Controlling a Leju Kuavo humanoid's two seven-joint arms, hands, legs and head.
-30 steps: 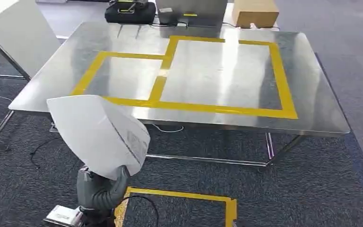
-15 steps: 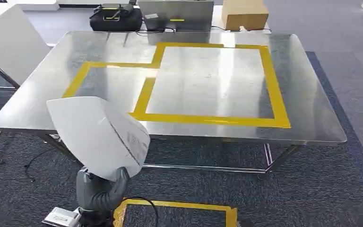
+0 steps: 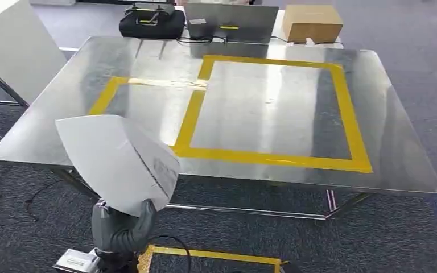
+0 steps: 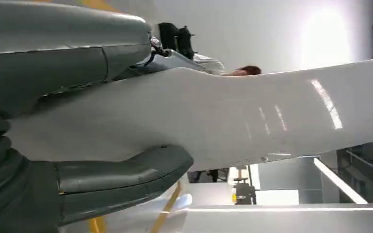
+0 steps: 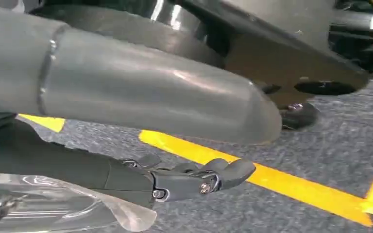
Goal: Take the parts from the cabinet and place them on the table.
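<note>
The left hand (image 3: pixel 120 230) grips the white curved part (image 3: pixel 119 162) from below, holding it upright over the carpet just short of the steel worktop's (image 3: pixel 45 136) near edge, while the right hand (image 5: pixel 141 141) hangs with fingers apart, holding nothing.

The white part (image 3: pixel 116 162) is a thin, glossy curved panel with a rounded top edge and a faint grey printed label on its right face. It stands upright, raised off the floor (its lower corner gripped from below), in front of the steel table's (image 3: pixel 51 122) near-left edge, overlapping that edge as seen from the head view.
</note>
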